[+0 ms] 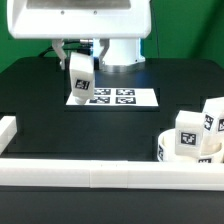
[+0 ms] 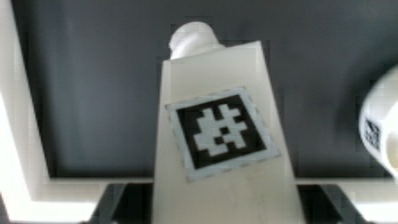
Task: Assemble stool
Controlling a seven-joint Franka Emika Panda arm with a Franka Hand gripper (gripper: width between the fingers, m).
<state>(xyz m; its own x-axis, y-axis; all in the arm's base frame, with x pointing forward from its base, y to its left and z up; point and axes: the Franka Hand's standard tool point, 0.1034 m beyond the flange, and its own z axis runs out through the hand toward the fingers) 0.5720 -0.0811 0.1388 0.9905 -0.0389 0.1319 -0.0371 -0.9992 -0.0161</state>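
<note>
My gripper hangs over the back of the black table, shut on a white leg block with a black-and-white tag. The block is tilted, just above the near left corner of the marker board. In the wrist view the leg runs out from between the dark fingers, and its round peg points away. The round white seat stands at the exterior view's right front, with two tagged leg blocks upright on it. An edge of the seat shows in the wrist view.
Long white border rails run along the front edge and up the exterior view's left side. The arm's white base stands behind the marker board. A rail also shows in the wrist view.
</note>
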